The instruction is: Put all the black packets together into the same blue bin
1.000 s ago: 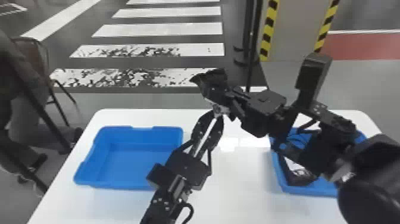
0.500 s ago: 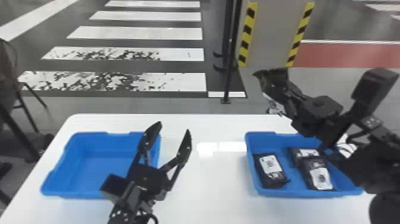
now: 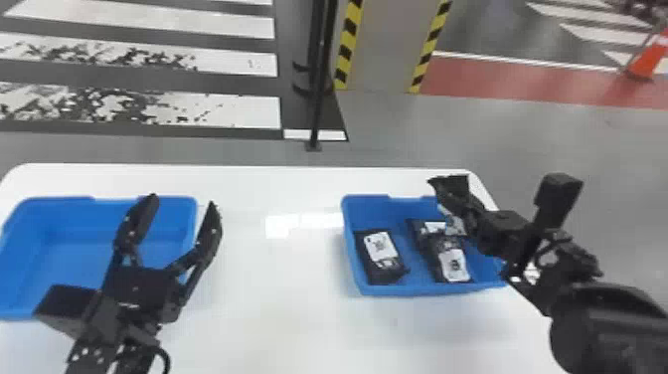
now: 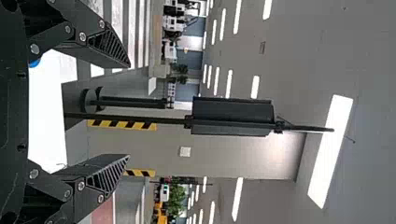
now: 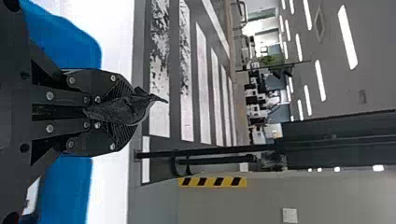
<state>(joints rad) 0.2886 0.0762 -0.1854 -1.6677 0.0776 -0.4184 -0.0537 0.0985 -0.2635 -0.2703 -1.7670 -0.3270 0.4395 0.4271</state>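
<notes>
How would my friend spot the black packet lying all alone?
Find the blue plastic bin on the right of the white table. By its left wall lies a black packet with a white label. Two other black packets there crowd together; this one lies apart.

"What moved?"
"The right gripper (image 3: 456, 211) took its black packet (image 3: 450, 188) away from the left gripper (image 3: 183, 200), to the right blue bin (image 3: 350, 258)."
"And the left one?"
"Its fingers opened wide, and it went closer to the left blue bin (image 3: 74, 202)."
"Anything else?"
"The head view turned right, and an orange cone (image 3: 645, 62) came in!"
</notes>
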